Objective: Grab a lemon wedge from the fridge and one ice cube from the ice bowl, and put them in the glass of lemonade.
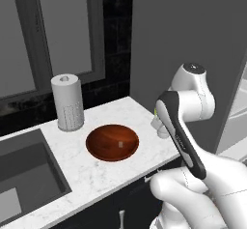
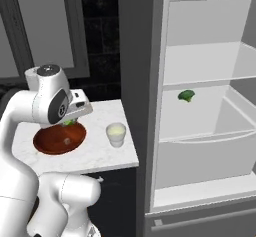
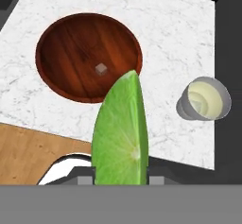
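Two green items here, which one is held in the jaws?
The lemon wedge, bright yellow-green and smooth, clamped in the jaws above the counter. The darker, lumpy green piece sits apart on a fridge shelf.

2 rear base views, 1 overhead hand view; shared ice bowl point(image 1: 112, 142) counter point(image 1: 96, 175).

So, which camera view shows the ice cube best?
The hand view: the ice cube lies unobstructed in the ice bowl. Both base views show it only as a tiny pale speck in the bowl.
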